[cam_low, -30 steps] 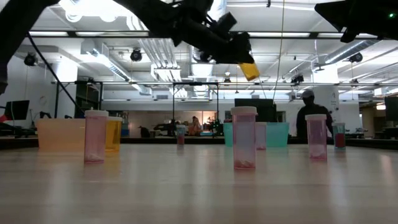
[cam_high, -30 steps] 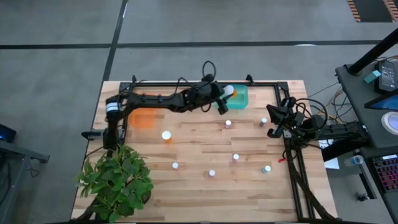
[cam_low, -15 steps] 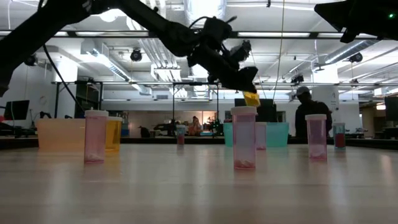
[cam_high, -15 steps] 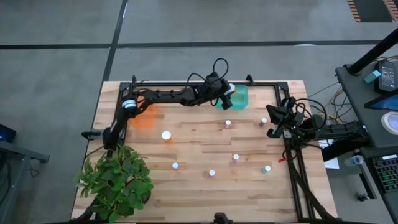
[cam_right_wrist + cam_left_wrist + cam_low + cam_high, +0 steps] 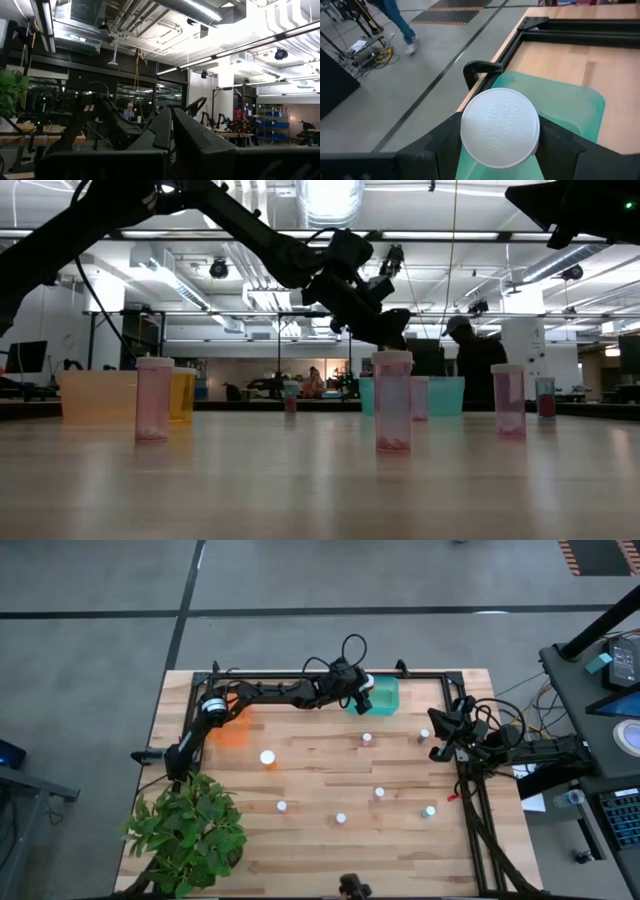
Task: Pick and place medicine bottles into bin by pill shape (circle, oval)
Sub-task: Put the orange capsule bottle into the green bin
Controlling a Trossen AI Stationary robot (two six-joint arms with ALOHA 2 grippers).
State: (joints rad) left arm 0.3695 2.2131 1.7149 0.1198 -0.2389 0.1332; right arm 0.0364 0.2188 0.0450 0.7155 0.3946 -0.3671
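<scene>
My left gripper [image 5: 358,692] is over the near left part of the teal bin [image 5: 384,695] at the table's far edge, shut on a white-capped medicine bottle [image 5: 500,127]. In the low view it [image 5: 385,330] is above the table, over the teal bin [image 5: 445,395]. Several small white-capped bottles stand upright on the wood, among them three [image 5: 367,738] [image 5: 380,793] [image 5: 282,806]. A larger-looking capped bottle [image 5: 267,757] stands near the orange bin [image 5: 232,730]. My right gripper [image 5: 440,735] waits shut at the table's right edge. My left gripper pinches the bottle between its two fingers, one on each side at the cap's rim [image 5: 466,131]. The round cap top faces the wrist camera and hides the body. The bottle is lifted clear, above the teal bin's inside [image 5: 560,107].
A potted green plant [image 5: 190,830] stands at the near left corner. A black frame rail [image 5: 430,675] runs along the far edge and the right side. In the low view, bottles [image 5: 155,395] [image 5: 392,400] [image 5: 508,398] stand in the foreground. A person [image 5: 470,365] is in the room behind.
My left gripper has carried the bottle toward the table's right and far edge, over the teal bin, and has gone down toward it. The bottle stays in the hold.
</scene>
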